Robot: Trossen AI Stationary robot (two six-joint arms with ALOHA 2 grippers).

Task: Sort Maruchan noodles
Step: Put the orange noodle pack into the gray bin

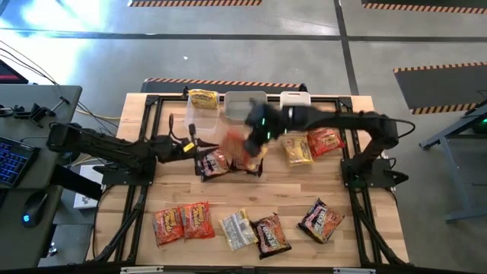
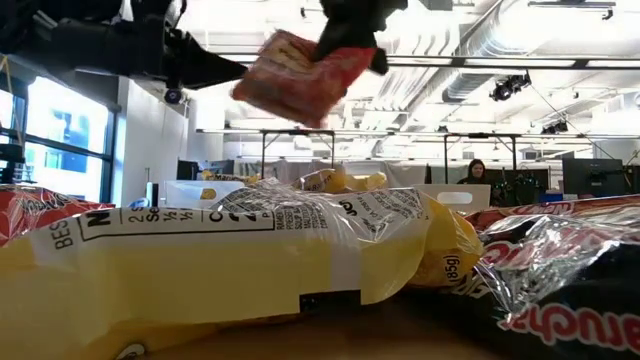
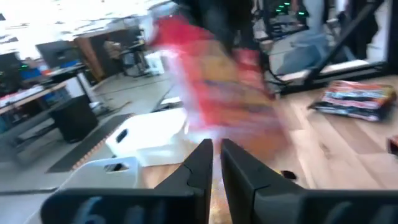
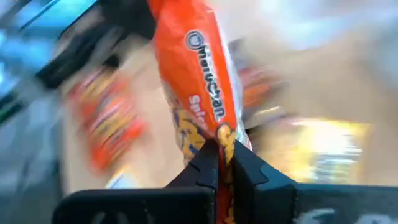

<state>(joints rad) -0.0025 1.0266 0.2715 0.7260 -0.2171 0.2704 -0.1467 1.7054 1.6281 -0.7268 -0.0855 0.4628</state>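
Right tool (image 4: pixel 219 149) clamped on orange packet (image 4: pixel 196 81) beside clear tub (image 1: pixel 245 104); yellow packet (image 1: pixel 202 98) in neighbouring tub; left tool (image 3: pixel 214 155) narrow.

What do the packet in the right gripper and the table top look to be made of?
The orange packet, pinched in the right gripper, looks like thin glossy plastic film: it creases and carries printed lettering. The table top appears to be pale wood, with boards and grain visible, matte finish. The left gripper waits nearby, fingers nearly together.
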